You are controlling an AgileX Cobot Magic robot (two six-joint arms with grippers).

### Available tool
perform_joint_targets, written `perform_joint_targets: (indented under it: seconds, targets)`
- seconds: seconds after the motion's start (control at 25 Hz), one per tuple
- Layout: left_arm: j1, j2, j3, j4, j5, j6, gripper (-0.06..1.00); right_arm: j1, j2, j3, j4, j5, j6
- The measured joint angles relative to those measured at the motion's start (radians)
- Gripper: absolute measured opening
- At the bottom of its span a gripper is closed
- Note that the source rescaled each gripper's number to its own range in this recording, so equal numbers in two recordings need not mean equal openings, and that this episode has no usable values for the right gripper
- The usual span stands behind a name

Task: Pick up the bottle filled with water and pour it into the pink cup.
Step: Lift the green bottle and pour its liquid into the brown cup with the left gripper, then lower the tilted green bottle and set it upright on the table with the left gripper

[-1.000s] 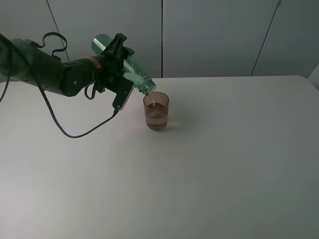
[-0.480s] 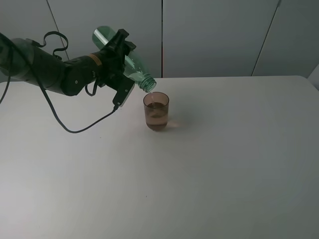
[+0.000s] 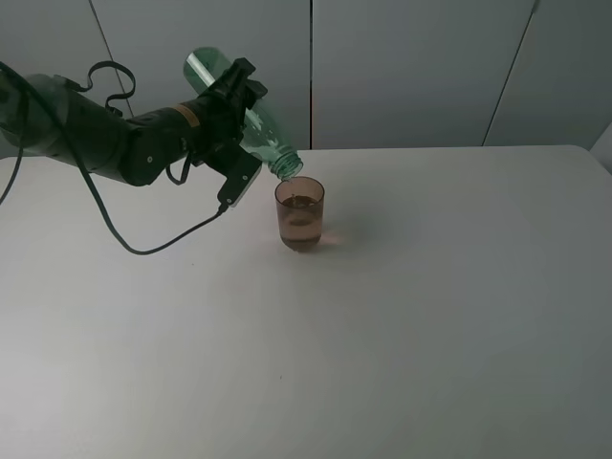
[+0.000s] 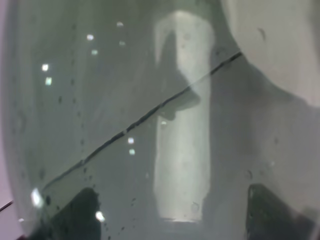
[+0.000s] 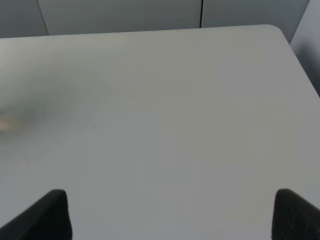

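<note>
**A:** How far along is the pour?

**B:** Well into it, I'd judge. The tall, slim, green-tinted transparent plastic bottle (image 3: 271, 148) is off the table and tipped mouth-down in the upper left of the high view. The left gripper (image 3: 241, 120) is clamped around its middle. The open neck hangs just above the near-left rim of the small, straight-sided, brownish-pink translucent plastic cup (image 3: 300, 214), which stands upright a little left of centre.

**A:** What's in each?

**B:** The cup holds liquid, with a surface line a little below the rim. The bottle looks mostly drained. A slanted line crosses it in the left wrist view, but I cannot tell whether that is water. I can't make out a stream either.

**A:** What's left?

**B:** Probably emptying the last of it and righting the bottle.

**A:** The other arm?

**B:** The right gripper (image 5: 175, 215) has its jaws spread wide, holding nothing, over the bare white table (image 3: 430, 316).
</note>
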Motion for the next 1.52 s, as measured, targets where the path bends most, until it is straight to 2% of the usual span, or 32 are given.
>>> perform_joint_targets:
  seconds: [0.16, 0.24, 0.6, 0.68, 0.88, 1.04, 1.24, 1.32, 1.4, 1.52]
  targets:
    - [0.0, 0.0, 0.0, 0.001, -0.007, -0.016, 0.0, 0.0, 0.0, 0.0, 0.0, 0.0, 0.0]
    - [0.0, 0.0, 0.0, 0.002, -0.007, -0.087, 0.0, 0.0, 0.0, 0.0, 0.0, 0.0, 0.0]
    - [0.0, 0.0, 0.0, 0.004, -0.013, -0.521, 0.0, 0.0, 0.0, 0.0, 0.0, 0.0, 0.0]
    - [0.0, -0.007, 0.0, 0.006, 0.02, -0.665, 0.0, 0.0, 0.0, 0.0, 0.0, 0.0, 0.0]
    - [-0.002, -0.085, 0.0, 0.043, 0.199, -1.057, 0.0, 0.0, 0.0, 0.0, 0.0, 0.0, 0.0]
    - [0.013, -0.132, 0.0, 0.178, 0.318, -1.425, 0.0, 0.0, 0.0, 0.0, 0.0, 0.0, 0.0]
    - [0.084, -0.133, 0.018, 0.432, 0.354, -1.91, 0.0, 0.0, 0.0, 0.0, 0.0, 0.0, 0.0]
    - [0.114, -0.133, 0.041, 0.544, 0.321, -2.06, 0.0, 0.0, 0.0, 0.0, 0.0, 0.0, 0.0]
    - [0.15, -0.133, 0.078, 0.617, 0.25, -2.178, 0.0, 0.0, 0.0, 0.0, 0.0, 0.0, 0.0]
    - [0.206, -0.135, 0.155, 0.671, 0.049, -2.248, 0.0, 0.0, 0.0, 0.0, 0.0, 0.0, 0.0]
